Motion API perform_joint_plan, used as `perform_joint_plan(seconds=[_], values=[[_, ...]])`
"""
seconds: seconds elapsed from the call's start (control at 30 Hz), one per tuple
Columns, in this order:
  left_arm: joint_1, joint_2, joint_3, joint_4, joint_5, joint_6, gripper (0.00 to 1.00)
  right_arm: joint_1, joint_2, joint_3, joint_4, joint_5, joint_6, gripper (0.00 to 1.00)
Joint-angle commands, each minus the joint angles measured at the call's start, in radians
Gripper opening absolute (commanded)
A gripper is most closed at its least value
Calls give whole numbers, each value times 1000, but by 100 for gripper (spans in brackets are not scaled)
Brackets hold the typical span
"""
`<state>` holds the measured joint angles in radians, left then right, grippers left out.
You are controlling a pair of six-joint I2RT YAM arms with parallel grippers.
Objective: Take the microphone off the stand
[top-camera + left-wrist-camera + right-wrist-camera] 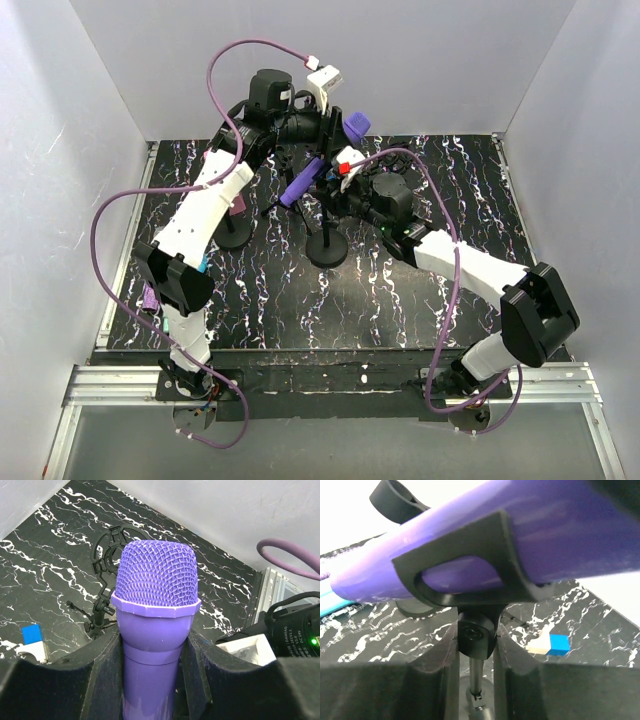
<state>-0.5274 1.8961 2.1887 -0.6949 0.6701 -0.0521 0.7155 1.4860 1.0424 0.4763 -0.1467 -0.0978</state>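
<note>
the purple plastic microphone point(297, 188) with a rounded mesh head point(155, 575) sits in the clip of the black metal stand point(328, 250). it lies tilted, head up toward the back wall and tail down toward the left.

the left gripper point(152, 650) is clenched on the microphone's body just below the head collar, with a dark finger point(102, 675) pressed to each side. the right gripper point(476, 650) sits lower, under the clip point(465, 575). its fingers point(437, 665) are closed from both sides on the stand's round swivel joint point(476, 632) (the thin pole runs down between them). in the right wrist view the microphone's barrel crosses above, seated in the clip's cradle.

the stand's round base rests on the black, white-veined marble-look table point(400, 290). a second black stand point(111, 555) with a ring-shaped mount stands beyond the microphone head, apart from it. a small blue and white block point(550, 644) lies on the table past the right gripper.
</note>
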Motion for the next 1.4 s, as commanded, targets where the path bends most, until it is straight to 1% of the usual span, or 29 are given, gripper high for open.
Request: perform_joint_plan(seconds=[0.0,0.07,0.17,0.2,0.23,0.3,0.33,0.37,0.4,0.43,0.53,0.6,0.63,0.67,0.73,0.77,0.8,0.87,0.93,1.07,1.13,1.17,1.27,1.37], values=[[4,-94,84,17,48,17,0,1,-12,33,9,130,61,2],[7,-103,118,11,33,47,0,1,-15,39,-46,175,85,1],[9,-167,144,90,68,193,0,-4,-18,25,-102,187,90,1],[-2,-173,178,101,42,257,0,-4,-18,21,-110,193,111,1],[-9,-158,245,77,2,306,0,-4,-16,22,-126,197,125,1],[-10,-103,446,-1,-76,372,0,-2,-12,21,-143,197,139,1],[-10,-95,495,-21,-117,402,0,-2,-9,19,-146,190,138,1],[-10,-103,514,-15,-151,437,0,-4,-4,21,-151,182,133,1],[-10,-121,496,-12,-167,489,0,-4,3,21,-154,176,127,1],[-11,-136,485,-14,-190,585,0,-4,8,21,-154,174,124,1],[-8,-143,519,-20,-341,707,0,-4,17,31,-163,164,118,1],[-8,-161,505,-52,-423,805,0,-5,19,41,-165,154,109,1],[-2,-182,455,-58,-470,846,0,-4,17,48,-176,116,101,2],[4,-221,388,-55,-530,883,0,-8,8,59,-188,98,101,16],[24,-308,173,-8,-692,922,0,-14,-12,88,-235,66,50,45],[36,-351,81,27,-767,923,0,-21,-24,105,-263,52,38,56],[52,-400,-26,61,-843,911,0,-25,-36,117,-295,14,12,62],[82,-494,-217,148,-964,832,0,-28,-72,133,-346,-63,-32,75],[110,-602,-399,181,-1006,770,0,-36,-107,134,-367,-67,-34,77],[159,-702,-640,95,-1096,567,0,-40,-161,153,-456,-42,-42,77],[171,-733,-748,13,-1113,468,0,-47,-190,154,-491,-34,-48,78],[176,-753,-795,-15,-1113,419,0,-48,-203,154,-517,-33,-48,78],[190,-831,-923,-72,-1019,350,0,-53,-245,150,-564,-30,-60,78],[207,-867,-1018,-120,-991,234,0,-51,-280,150,-605,-25,-92,78]])
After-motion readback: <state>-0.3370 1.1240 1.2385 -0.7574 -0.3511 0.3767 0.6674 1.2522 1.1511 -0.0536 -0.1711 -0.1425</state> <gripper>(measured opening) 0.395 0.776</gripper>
